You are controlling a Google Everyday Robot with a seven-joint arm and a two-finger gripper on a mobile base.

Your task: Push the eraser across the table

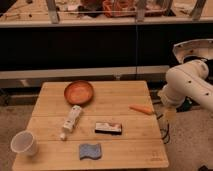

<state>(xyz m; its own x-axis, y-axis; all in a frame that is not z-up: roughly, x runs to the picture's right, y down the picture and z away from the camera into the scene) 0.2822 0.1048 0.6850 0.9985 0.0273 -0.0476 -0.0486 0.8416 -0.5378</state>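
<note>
table [125,96] bears eraser [108,128]; parted claw [170,117] beyond edge.

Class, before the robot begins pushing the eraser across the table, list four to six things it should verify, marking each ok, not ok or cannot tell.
1. Eraser lies flat on the table, nothing on top: ok.
2. Gripper touching the eraser: not ok; it hangs beyond the table's right edge.
3. Gripper empty, jaws open: ok.
4. Approach from the right free: not ok; the carrot lies near that line.
5. Leftward push path free: not ok; the tube lies left of the eraser.
6. Sponge apart from the eraser: ok.
</note>
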